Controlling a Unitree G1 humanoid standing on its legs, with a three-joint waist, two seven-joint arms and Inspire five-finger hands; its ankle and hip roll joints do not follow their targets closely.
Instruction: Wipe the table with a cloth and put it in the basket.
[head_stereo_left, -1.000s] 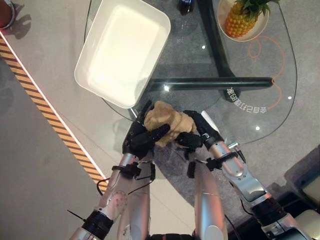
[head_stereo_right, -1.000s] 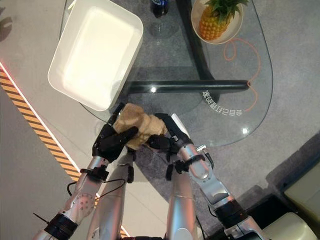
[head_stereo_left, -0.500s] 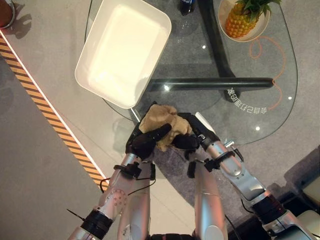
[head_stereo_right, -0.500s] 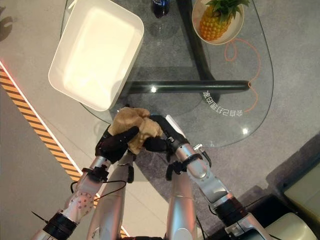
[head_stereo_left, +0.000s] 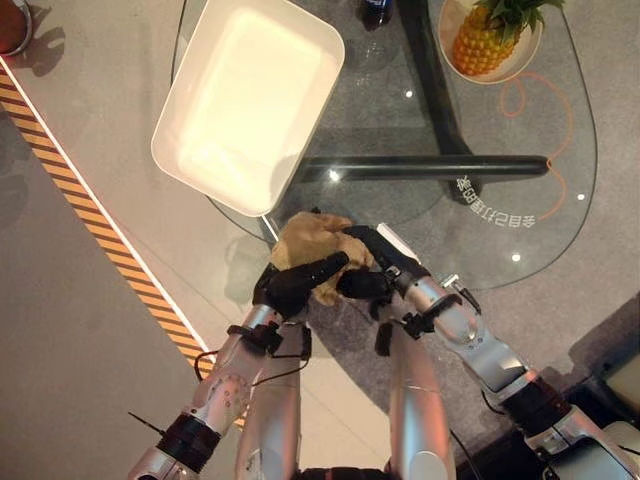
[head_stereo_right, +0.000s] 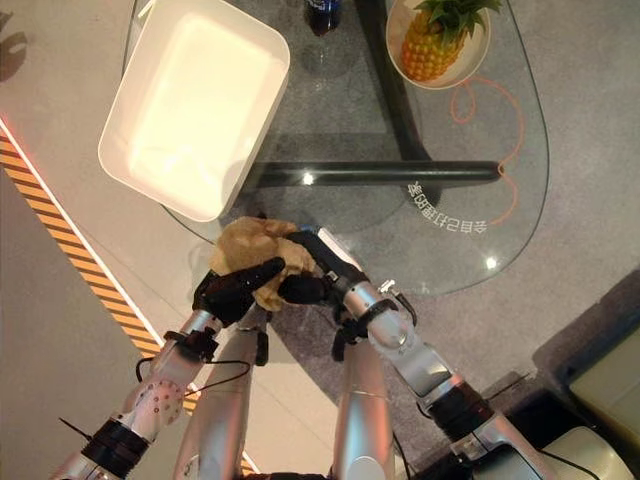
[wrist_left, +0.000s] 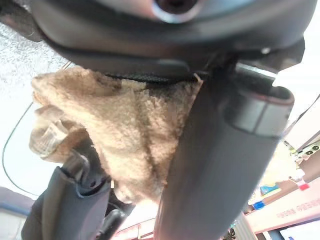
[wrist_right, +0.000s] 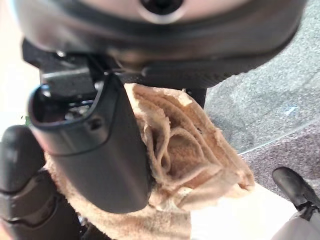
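Both hands clutch the bunched tan cloth (head_stereo_left: 312, 243) over the glass table's (head_stereo_left: 560, 215) near edge: left hand (head_stereo_left: 292, 285) and right hand (head_stereo_left: 372, 265) curl round it. The white basket (head_stereo_left: 250, 100) sits just beyond; the table's lettering is unreadable, perhaps mirrored.

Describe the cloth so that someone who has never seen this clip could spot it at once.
Start at the round glass table with the white basket at its left edge. At the table's near rim, just below the basket's near corner, the left hand and right hand clutch a bunched cloth. It is the one tan, fuzzy, crumpled thing here.
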